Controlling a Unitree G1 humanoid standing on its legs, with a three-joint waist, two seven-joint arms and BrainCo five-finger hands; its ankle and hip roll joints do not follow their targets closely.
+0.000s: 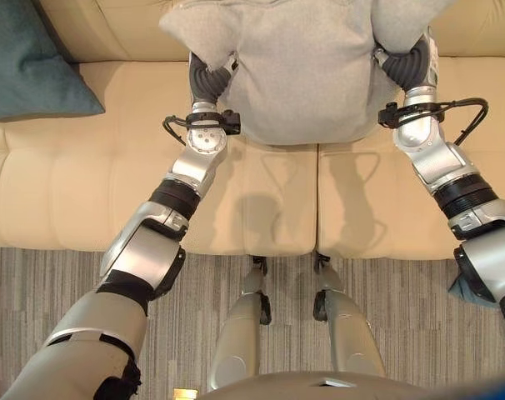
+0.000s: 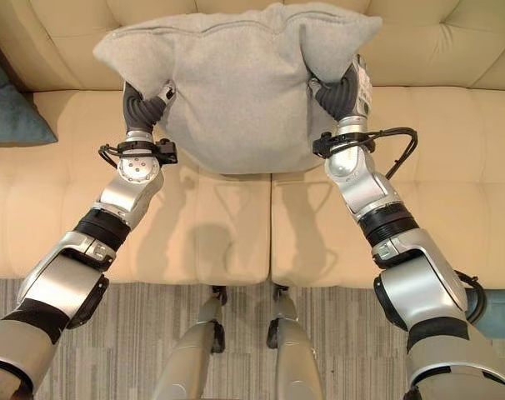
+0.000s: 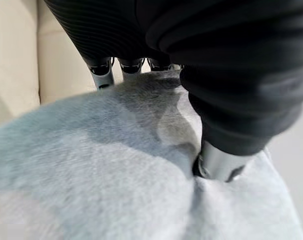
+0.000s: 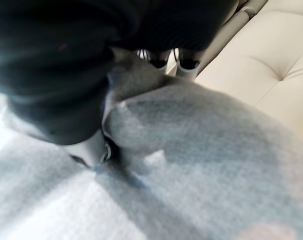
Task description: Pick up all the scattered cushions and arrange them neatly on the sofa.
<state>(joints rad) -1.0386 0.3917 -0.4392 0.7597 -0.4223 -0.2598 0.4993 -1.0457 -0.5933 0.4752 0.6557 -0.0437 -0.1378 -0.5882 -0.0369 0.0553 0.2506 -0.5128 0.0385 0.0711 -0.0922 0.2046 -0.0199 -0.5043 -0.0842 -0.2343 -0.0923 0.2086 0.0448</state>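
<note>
I hold a large grey cushion above the seat of a beige sofa, up near its backrest. My left hand grips the cushion's left edge and my right hand grips its right edge. In the left wrist view the thumb digs into the grey fabric while the fingers curl round behind it. The right wrist view gives the same pinch: thumb in front, fingers behind the cushion. A dark teal cushion leans at the sofa's left end.
A second teal cushion lies low at the right, on the floor past the sofa's front edge. Grey striped carpet runs in front of the sofa. The seat under the grey cushion is bare.
</note>
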